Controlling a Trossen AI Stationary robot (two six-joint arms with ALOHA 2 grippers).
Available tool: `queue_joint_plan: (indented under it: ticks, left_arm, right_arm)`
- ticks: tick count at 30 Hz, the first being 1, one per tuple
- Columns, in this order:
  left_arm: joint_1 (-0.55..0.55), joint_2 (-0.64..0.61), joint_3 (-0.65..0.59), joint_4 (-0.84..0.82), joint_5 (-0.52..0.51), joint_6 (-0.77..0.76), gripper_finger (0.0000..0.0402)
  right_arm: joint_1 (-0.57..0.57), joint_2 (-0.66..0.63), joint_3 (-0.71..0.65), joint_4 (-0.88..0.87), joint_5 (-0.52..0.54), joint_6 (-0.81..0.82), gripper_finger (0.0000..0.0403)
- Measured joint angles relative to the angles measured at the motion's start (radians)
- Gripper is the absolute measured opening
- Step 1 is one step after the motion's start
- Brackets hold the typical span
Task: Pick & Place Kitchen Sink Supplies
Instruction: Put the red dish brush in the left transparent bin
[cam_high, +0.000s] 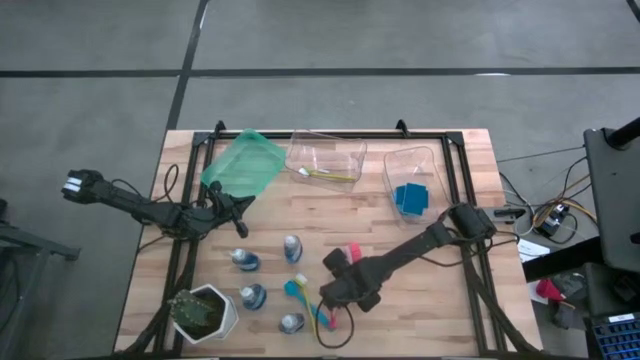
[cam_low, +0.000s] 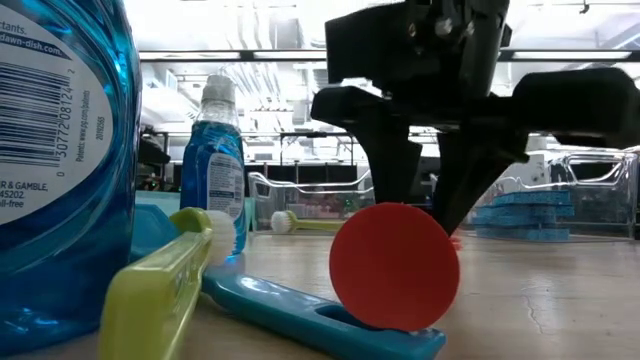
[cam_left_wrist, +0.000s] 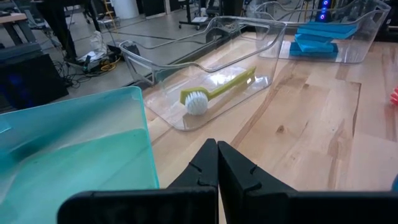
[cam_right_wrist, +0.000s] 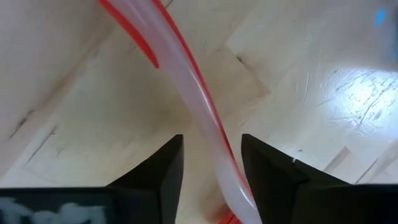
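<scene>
A pink long-handled brush (cam_right_wrist: 186, 93) lies on the wooden table; its round red end (cam_low: 395, 265) faces the low view. My right gripper (cam_right_wrist: 211, 165) hangs over it, open and pointing down, one finger on each side of the handle and apart from it. Teal (cam_low: 300, 305) and yellow-green (cam_low: 160, 290) brushes lie beside it, and several blue bottles (cam_high: 292, 245) stand to their left. My left gripper (cam_left_wrist: 217, 162) waits shut by the green bin (cam_high: 243, 165). Another yellow-green brush (cam_left_wrist: 217, 87) lies in the middle clear bin (cam_high: 325, 158). Blue sponges (cam_high: 410, 198) lie in the right clear bin.
A white pot with a green plant (cam_high: 205, 312) stands at the near left corner. The three bins line the far edge. Bare wood lies between the bins and the bottles and on the table's right half. A black cable loop (cam_high: 335, 335) hangs from my right gripper near the front edge.
</scene>
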Motion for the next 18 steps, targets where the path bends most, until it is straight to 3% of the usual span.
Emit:
queue_joint_plan:
  ticks: [8,18]
  left_arm:
    - [0.000,0.000,0.000,0.000,0.000,0.000,0.0000]
    - [0.000,0.000,0.000,0.000,0.000,0.000,0.0000]
  right_arm:
    - [-0.017,0.000,-0.013,-0.001,-0.030,0.057,0.0026]
    - [-0.028,-0.037,0.025,-0.148,-0.066,0.188,0.0025]
